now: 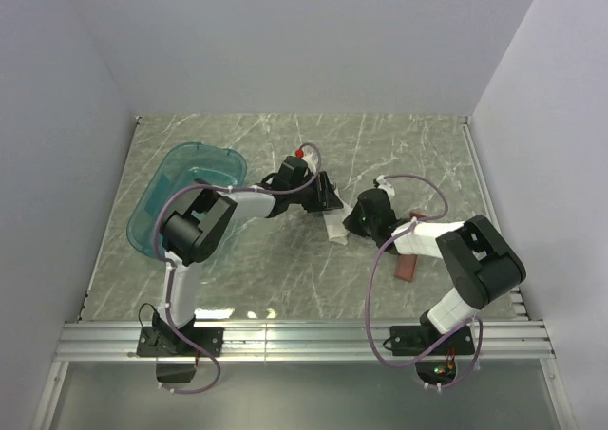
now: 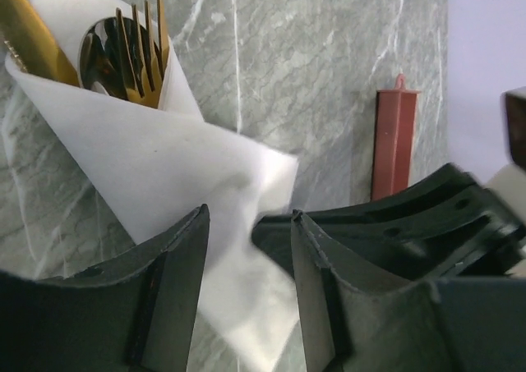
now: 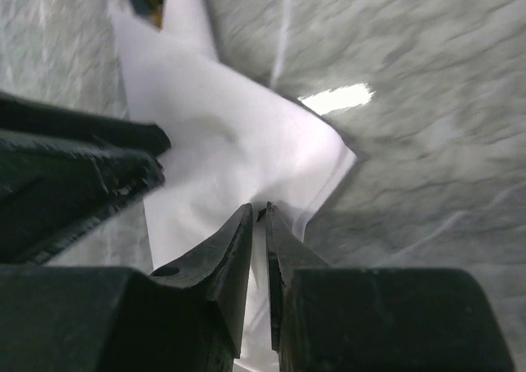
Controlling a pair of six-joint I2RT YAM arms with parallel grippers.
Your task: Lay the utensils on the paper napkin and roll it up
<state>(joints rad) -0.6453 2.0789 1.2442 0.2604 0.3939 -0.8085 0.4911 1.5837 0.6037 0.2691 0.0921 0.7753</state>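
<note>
Paper napkin (image 2: 164, 183) mid-tabletop (image 1: 285, 273), partly wrapped round utensils (image 2: 136, 52) that poke out at 11 o'clock. Right gripper (image 3: 258, 212) pinches the loose flap, likely to roll it. Left gripper (image 2: 249, 224) is spread, straddling the wrap.

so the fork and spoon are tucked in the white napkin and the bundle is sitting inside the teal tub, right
Not in the teal tub: the fork and spoon are tucked in the white napkin, but the bundle lies on the marbled table, right of the tub. The top external view shows it.
</note>
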